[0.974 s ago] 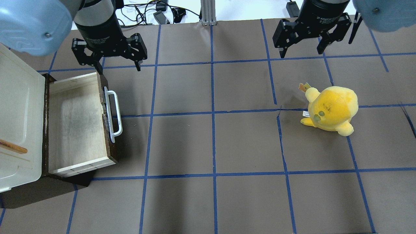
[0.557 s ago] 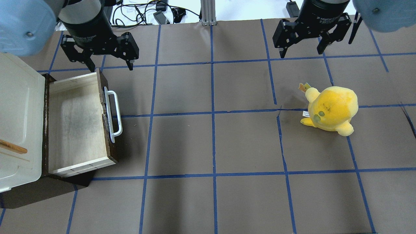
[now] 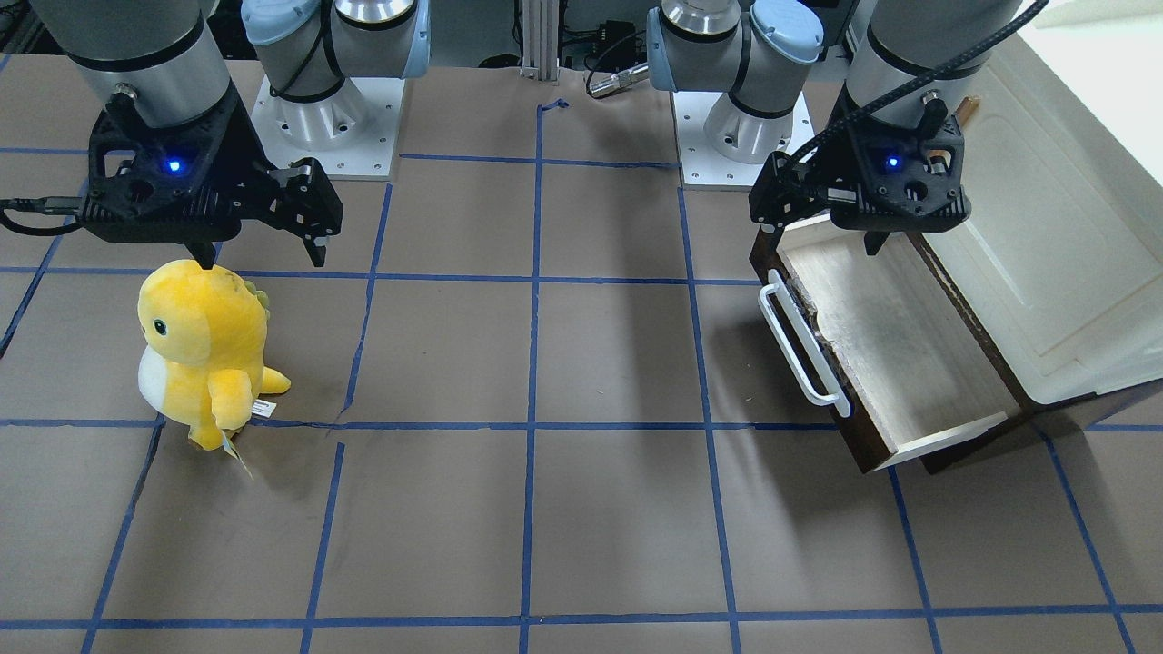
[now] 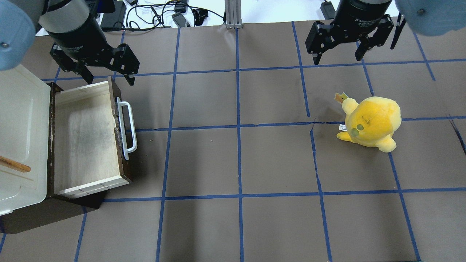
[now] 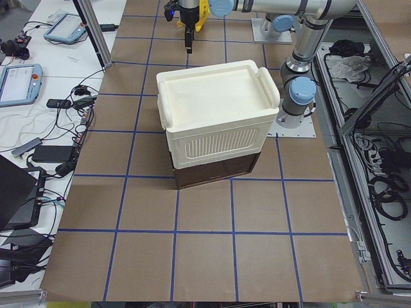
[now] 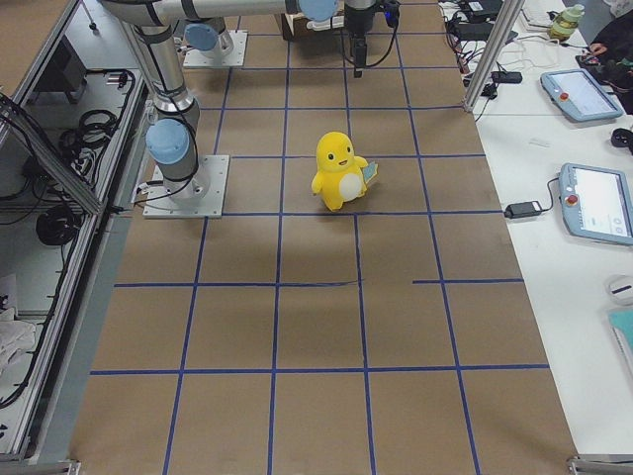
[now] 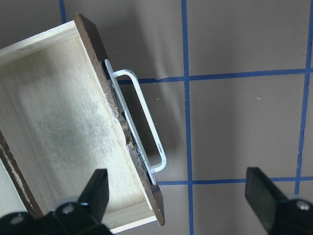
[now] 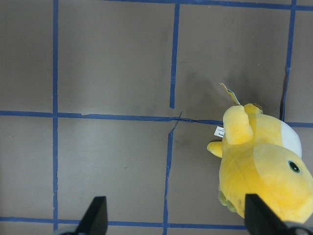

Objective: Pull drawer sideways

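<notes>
The dark brown drawer [image 4: 85, 138] stands pulled out of its cabinet to the right, its pale wood inside empty and its white bar handle [image 4: 125, 125] facing the table's middle. It also shows in the front view [image 3: 899, 350] and the left wrist view [image 7: 63, 137]. My left gripper [image 4: 109, 78] is open and empty, hovering above the drawer's far end, clear of the handle [image 7: 142, 127]. My right gripper [image 4: 337, 60] is open and empty, high above the mat behind the yellow plush [image 4: 371, 122].
A cream-white cabinet [image 4: 18, 127] with a small wooden handle sits above the drawer at the table's left edge. The yellow plush [image 3: 204, 350] stands on the right half of the mat. Blue tape lines grid the brown mat.
My left gripper has moved left in the overhead view, from beside the drawer's far front corner to above its far end. The drawer, the plush and the right arm have not moved.
</notes>
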